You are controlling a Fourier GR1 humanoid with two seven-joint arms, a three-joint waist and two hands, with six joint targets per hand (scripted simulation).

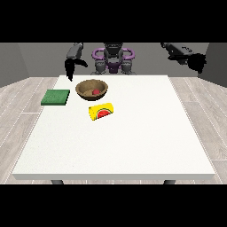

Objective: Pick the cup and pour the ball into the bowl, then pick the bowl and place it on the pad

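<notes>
A brown wooden bowl [92,89] stands on the white table [133,133] near its far edge, with a red ball [95,91] inside it. A yellow cup [101,111] with a watermelon picture lies on its side just in front of the bowl. A green pad [56,97] lies flat to the left of the bowl. The hand at the view's left [69,69] hangs above the table's far left corner, fingers spread open, holding nothing. The hand at the view's right [197,60] is raised beyond the table's right side, away from every object.
The robot's torso [113,60] stands behind the table's far edge. Grey wood flooring surrounds the table on both sides.
</notes>
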